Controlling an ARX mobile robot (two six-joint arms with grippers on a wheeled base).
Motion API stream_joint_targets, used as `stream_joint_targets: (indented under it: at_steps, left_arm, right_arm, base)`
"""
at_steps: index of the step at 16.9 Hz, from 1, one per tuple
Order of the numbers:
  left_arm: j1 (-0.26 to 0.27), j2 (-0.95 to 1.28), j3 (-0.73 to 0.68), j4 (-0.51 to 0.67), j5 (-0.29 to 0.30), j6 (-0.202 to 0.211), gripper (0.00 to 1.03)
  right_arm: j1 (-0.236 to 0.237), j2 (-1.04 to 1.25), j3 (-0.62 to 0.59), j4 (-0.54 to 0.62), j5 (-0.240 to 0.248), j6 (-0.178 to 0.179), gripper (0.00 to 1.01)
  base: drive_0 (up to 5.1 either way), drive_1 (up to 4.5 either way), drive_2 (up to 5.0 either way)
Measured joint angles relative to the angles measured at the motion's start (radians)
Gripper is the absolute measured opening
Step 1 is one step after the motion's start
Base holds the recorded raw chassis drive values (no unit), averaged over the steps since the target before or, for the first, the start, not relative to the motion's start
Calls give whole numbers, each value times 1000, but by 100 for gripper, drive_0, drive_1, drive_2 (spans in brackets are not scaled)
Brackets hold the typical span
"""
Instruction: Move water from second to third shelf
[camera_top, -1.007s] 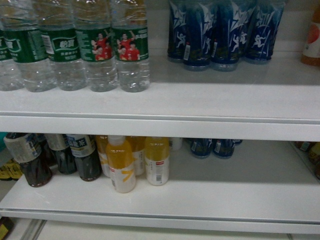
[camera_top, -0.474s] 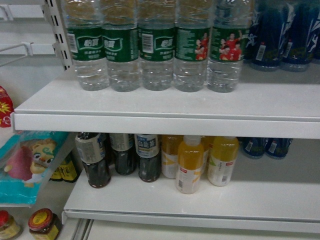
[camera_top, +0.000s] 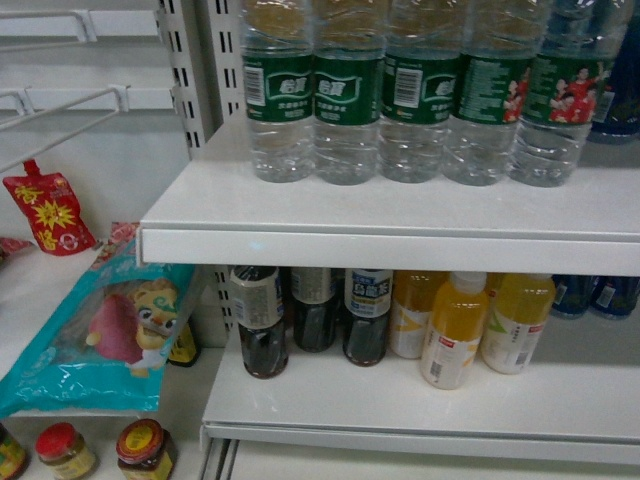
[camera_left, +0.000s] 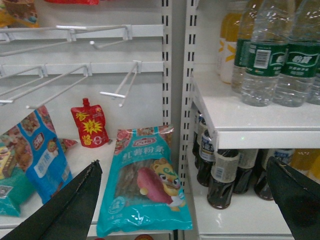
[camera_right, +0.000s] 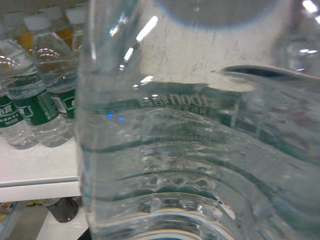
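Note:
A row of water bottles (camera_top: 345, 100) with green labels stands on the upper white shelf (camera_top: 380, 245); the left wrist view shows the same bottles (camera_left: 265, 55) at top right. One clear ribbed water bottle (camera_right: 190, 150) fills the right wrist view at very close range, away from the shelved row (camera_right: 30, 100); it hides my right gripper's fingers, which appear shut on it. My left gripper (camera_left: 183, 162) is open wide, with nothing between its dark fingers (camera_left: 75, 205), in front of the shelf upright. Neither gripper shows in the head view.
Below the water stand dark tea bottles (camera_top: 262, 320), yellow drinks (camera_top: 455, 330) and blue bottles (camera_top: 600, 295). In the bay to the left are a teal snack bag (camera_top: 110, 330), a red pouch (camera_top: 45, 210), wire hooks (camera_left: 120, 95) and jars (camera_top: 140, 450).
The head view has swung left: the shelves and bottles slid right in the frame, and the left bay with the snack bag, red pouch and jars came into view.

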Motion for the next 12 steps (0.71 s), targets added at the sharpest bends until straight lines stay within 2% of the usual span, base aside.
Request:
stream_joint_targets:
  at_steps: [8, 9, 12]
  left_arm:
    - [-1, 0, 0, 1, -4, 0, 98]
    - [-1, 0, 0, -3, -6, 0, 98]
    - [-1, 0, 0, 0, -2, 0, 98]
  right_arm:
    - [0, 0, 0, -3, -1, 0, 42]
    - [6, 0, 0, 6, -19, 0, 42]
    - [4, -2, 0, 0, 5, 0, 42]
  base:
    - [-462, 229, 229]
    - [-462, 229, 229]
    - [0, 0, 0]
